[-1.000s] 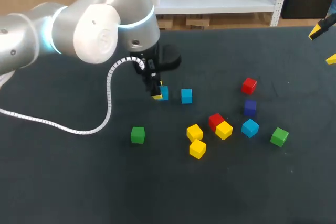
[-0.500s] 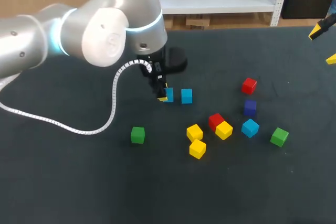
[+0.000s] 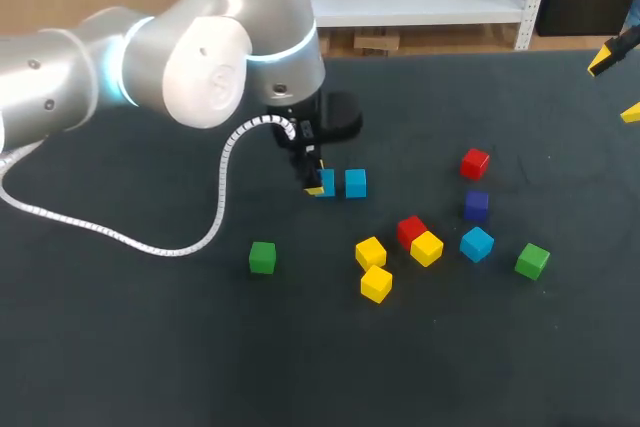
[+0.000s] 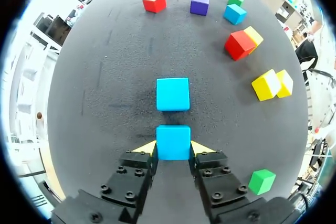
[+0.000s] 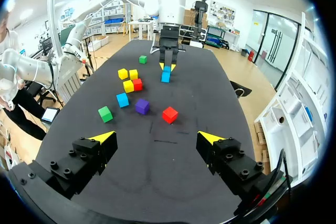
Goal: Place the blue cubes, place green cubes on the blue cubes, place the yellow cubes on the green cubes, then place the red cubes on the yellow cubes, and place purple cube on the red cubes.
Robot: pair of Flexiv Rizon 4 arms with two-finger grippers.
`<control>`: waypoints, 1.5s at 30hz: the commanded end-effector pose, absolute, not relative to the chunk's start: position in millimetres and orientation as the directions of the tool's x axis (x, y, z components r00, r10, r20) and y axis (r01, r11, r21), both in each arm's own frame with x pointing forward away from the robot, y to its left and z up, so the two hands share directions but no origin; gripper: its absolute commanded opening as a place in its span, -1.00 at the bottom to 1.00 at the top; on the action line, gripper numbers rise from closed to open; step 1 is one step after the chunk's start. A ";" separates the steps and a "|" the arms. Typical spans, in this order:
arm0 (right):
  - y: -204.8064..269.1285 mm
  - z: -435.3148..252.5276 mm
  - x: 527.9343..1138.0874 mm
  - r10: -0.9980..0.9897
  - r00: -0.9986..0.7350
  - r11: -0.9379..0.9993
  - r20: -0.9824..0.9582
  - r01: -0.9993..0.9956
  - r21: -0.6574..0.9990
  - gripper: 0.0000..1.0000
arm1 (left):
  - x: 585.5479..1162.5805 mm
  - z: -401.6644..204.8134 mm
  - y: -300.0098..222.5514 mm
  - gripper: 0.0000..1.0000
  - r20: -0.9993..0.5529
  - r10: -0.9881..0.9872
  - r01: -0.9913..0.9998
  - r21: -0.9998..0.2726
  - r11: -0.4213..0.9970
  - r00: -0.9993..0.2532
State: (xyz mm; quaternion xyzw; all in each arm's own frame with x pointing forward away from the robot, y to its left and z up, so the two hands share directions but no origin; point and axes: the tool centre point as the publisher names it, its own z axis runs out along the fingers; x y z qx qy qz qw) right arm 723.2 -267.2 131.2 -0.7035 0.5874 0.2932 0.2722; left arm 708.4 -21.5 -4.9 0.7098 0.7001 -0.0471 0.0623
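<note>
As I read the table from its near edge outward, three yellow cubes (image 3: pixel 376 284) came first, right of the middle. A green cube (image 3: pixel 262 257) sat to their left and a second green (image 3: pixel 532 260) toward the right edge. Just behind them lay a red cube (image 3: pixel 410 229) touching one yellow, a stray blue cube (image 3: pixel 477 243) and the purple cube (image 3: pixel 476 205).

Around the table's middle my left gripper (image 4: pixel 173 149) pinched a blue cube (image 4: pixel 173 141), its yellow tips pressed on two opposite flat faces. I could not tell whether that cube sat on the table or just above it. A second blue cube (image 4: pixel 172 94) lay just to the right of it across a narrow gap, the faces roughly parallel. Farther back stood the other red cube (image 3: pixel 475 162). My right gripper (image 5: pixel 157 137) hung spread and empty near the far right corner.

I judged the cubes light, stiff and smooth-sided. A centred squeeze across flat faces should hold one squarely. A grip near an edge or across corners might let it twist, and a light cube set down askew would probably slide off its neighbour.
</note>
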 end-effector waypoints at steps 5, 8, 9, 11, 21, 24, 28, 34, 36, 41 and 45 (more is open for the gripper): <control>-267.0 131.2 722.0 -0.667 0.139 -0.160 -0.732 -0.986 -0.041 1.00 | 707.8 -4.7 -24.8 -1.00 -0.152 0.988 1.000 0.014 -0.014 0.016; -267.0 131.2 722.0 -0.667 0.139 -0.160 -0.732 -0.986 -0.041 1.00 | 707.4 -4.6 -25.3 -1.00 -0.152 0.988 1.000 0.013 -0.017 0.019; -267.0 131.2 722.0 -0.667 0.139 -0.160 -0.732 -0.986 -0.041 1.00 | 707.4 -4.6 -25.4 -1.00 -0.152 0.988 1.000 0.013 -0.018 0.019; -267.0 131.2 722.0 -0.667 0.139 -0.160 -0.732 -0.986 -0.041 1.00 | 707.3 -4.9 -25.3 -1.00 -0.152 0.988 1.000 0.013 -0.014 0.016; -267.0 131.2 722.0 -0.667 0.139 -0.160 -0.732 -0.986 -0.041 1.00 | 706.6 -5.9 -24.9 -1.00 -0.154 0.988 1.000 0.014 -0.011 0.013; -267.0 131.2 722.0 -0.667 0.139 -0.160 -0.732 -0.986 -0.041 1.00 | 706.3 -6.4 -24.4 -1.00 -0.154 0.988 1.000 0.012 -0.010 0.011; -267.0 131.2 722.0 -0.667 0.139 -0.160 -0.732 -0.986 -0.041 1.00 | 706.5 -6.6 -22.9 -1.00 -0.152 0.988 1.000 0.012 -0.006 0.008; -267.0 131.2 722.0 -0.667 0.139 -0.160 -0.732 -0.986 -0.041 1.00 | 706.1 -7.5 -22.4 -0.38 -0.154 0.988 1.000 0.007 -0.004 0.005; -267.0 131.2 722.0 -0.667 0.139 -0.160 -0.732 -0.986 -0.041 1.00 | 706.2 -7.9 -22.4 -0.30 -0.154 0.988 1.000 0.005 -0.003 0.004; -267.0 131.2 722.0 -0.667 0.139 -0.160 -0.732 -0.986 -0.041 1.00 | 707.0 -7.8 -22.4 -0.23 -0.156 0.988 1.000 0.005 -0.003 0.003; -267.0 131.2 722.0 -0.667 0.139 -0.160 -0.732 -0.986 -0.041 1.00 | 708.5 -8.0 -22.0 -0.27 -0.156 0.988 1.000 0.005 -0.002 0.003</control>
